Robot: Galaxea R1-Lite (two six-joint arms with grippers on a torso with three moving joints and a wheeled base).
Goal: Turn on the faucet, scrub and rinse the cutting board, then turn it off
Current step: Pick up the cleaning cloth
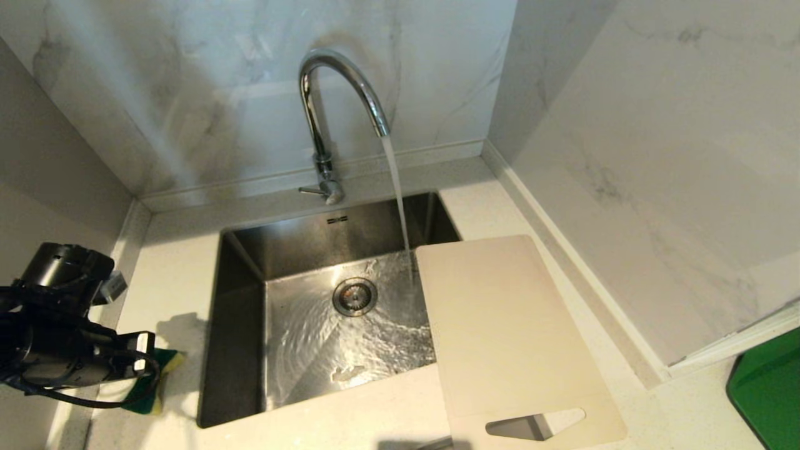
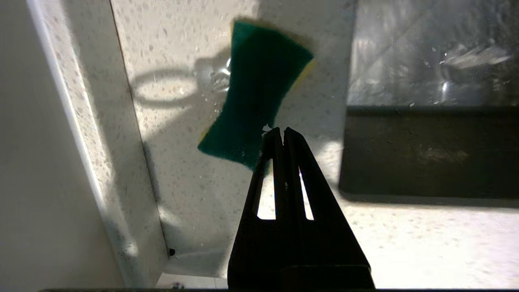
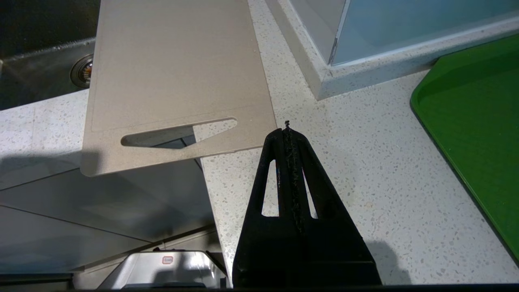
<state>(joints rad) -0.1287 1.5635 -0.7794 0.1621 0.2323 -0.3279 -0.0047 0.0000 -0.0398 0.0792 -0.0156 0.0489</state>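
Note:
The chrome faucet (image 1: 340, 94) is running, its stream falling into the steel sink (image 1: 237, 325) just left of the cutting board. The beige cutting board (image 1: 500, 331) lies across the sink's right rim and the counter, handle cut-out toward me, also seen in the right wrist view (image 3: 174, 69). My left gripper (image 2: 282, 130) is shut and empty, hovering over the counter left of the sink, just above the near edge of a green-and-yellow sponge (image 2: 259, 97). In the head view the left arm (image 1: 56, 337) partly hides the sponge (image 1: 159, 381). My right gripper (image 3: 287, 129) is shut and empty, over the counter near the board's handle end.
Marble walls close in at the back, left and right. A green tray (image 1: 769, 394) sits at the far right on the counter (image 3: 365, 170). The sink drain (image 1: 354, 296) lies mid-basin, with water spreading over the floor.

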